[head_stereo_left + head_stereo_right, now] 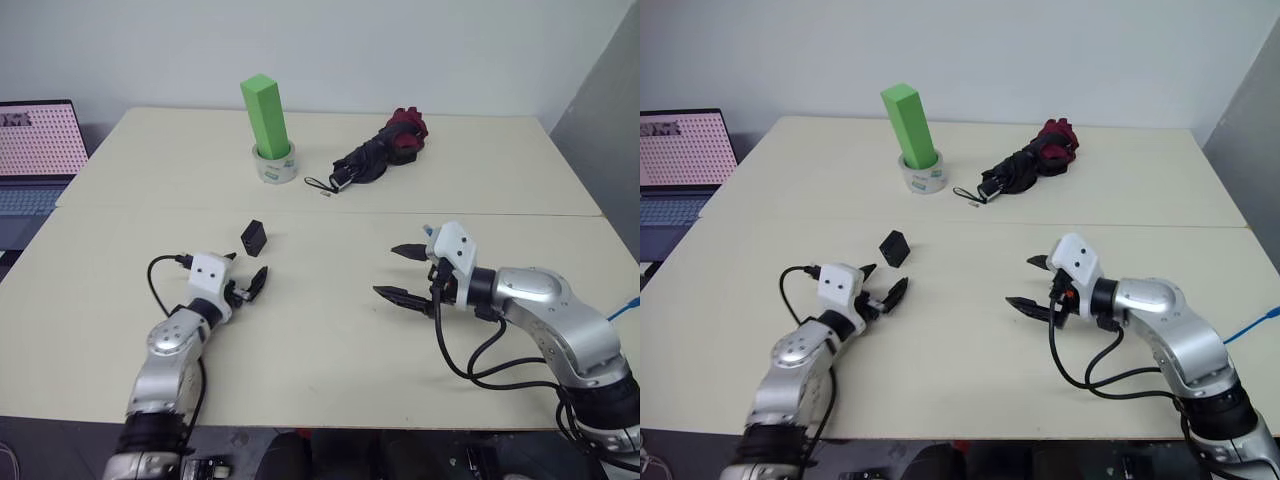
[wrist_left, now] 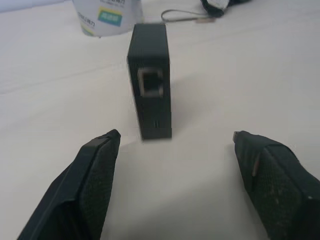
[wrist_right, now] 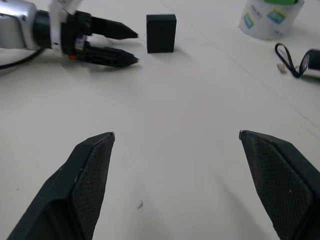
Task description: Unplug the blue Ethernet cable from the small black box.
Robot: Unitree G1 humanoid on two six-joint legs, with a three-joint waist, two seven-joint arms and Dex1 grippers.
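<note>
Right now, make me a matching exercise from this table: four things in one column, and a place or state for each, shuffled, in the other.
Things:
1. small black box
2. green block
3. umbrella
4. left gripper

Places or states:
A. stands upright inside the roll of tape
B. lies folded at the far side of the table
C. open, holding nothing
D. stands alone on the table, its port empty

Pairs: 1-D, 2-A, 3-B, 4-C
</note>
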